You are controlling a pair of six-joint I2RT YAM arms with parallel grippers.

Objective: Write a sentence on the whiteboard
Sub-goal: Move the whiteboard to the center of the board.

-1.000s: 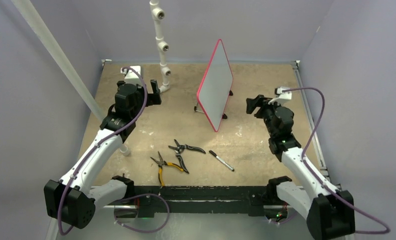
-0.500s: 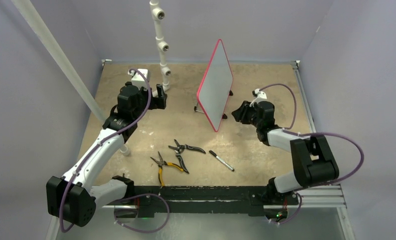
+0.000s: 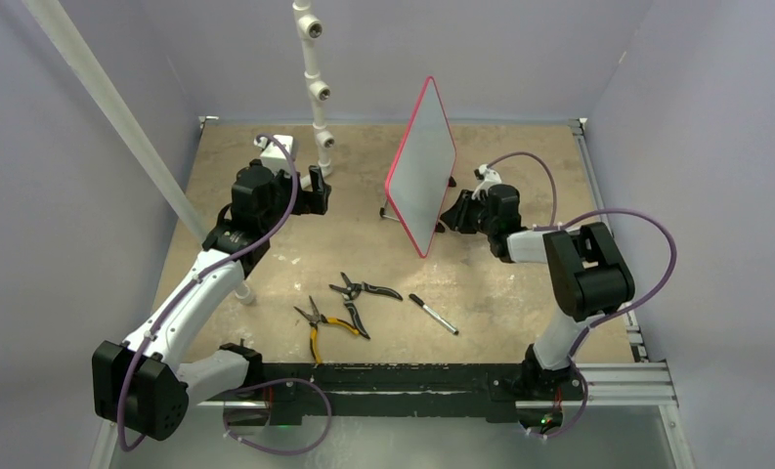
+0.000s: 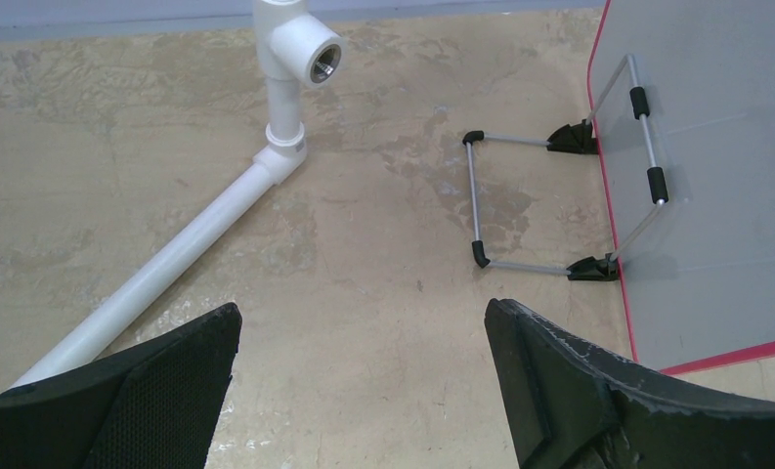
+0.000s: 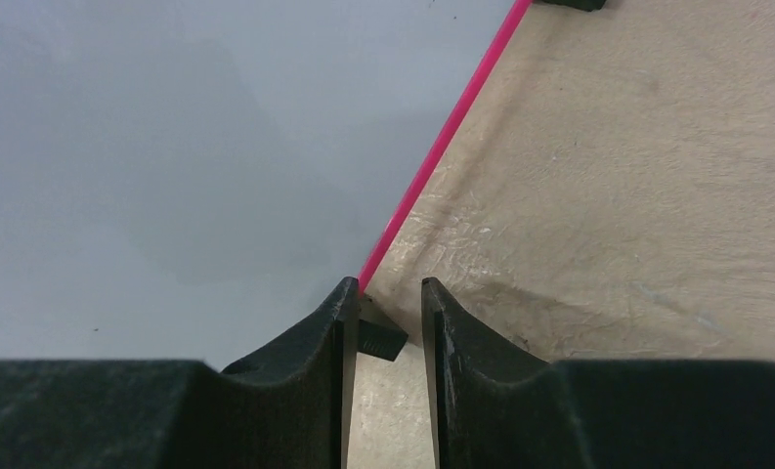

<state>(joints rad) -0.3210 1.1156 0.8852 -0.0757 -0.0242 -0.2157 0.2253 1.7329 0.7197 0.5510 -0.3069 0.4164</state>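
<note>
Whiteboard (image 3: 422,181) stands upright and blank mid-table; left gripper (image 3: 317,188) gapes wide, right gripper (image 3: 453,217) narrow and empty just beside its lower edge; a nudge there could topple it

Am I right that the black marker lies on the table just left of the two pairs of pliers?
Not quite: the top external view shows the marker lying on the table just right of the two pairs of pliers.

The whiteboard (image 3: 422,166) stands behind the pliers (image 3: 362,292) and marker (image 3: 432,314).
</note>
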